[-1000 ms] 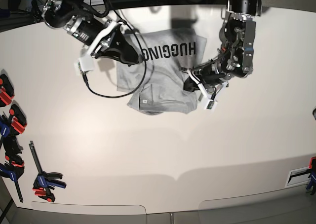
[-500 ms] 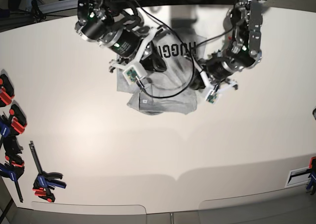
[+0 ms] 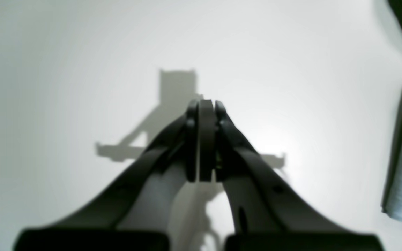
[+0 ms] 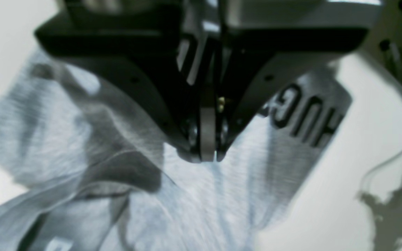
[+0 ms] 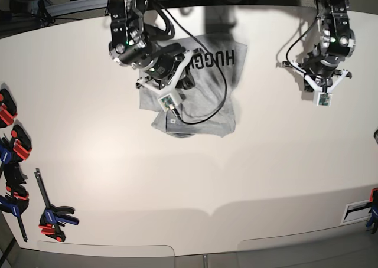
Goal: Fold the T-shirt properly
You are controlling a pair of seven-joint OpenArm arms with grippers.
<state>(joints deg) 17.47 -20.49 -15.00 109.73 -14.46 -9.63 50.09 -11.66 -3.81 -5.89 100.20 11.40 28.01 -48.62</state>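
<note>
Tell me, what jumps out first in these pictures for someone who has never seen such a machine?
A rumpled grey T-shirt with black block lettering lies at the far middle of the white table. The right gripper hangs shut just over the cloth, apparently holding nothing. The left gripper, also shut and empty, hovers over bare table beside the shirt, and red-and-blue clamps line one table edge.

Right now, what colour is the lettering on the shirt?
Black, on the grey shirt; the right wrist view shows the lettering best.
</note>
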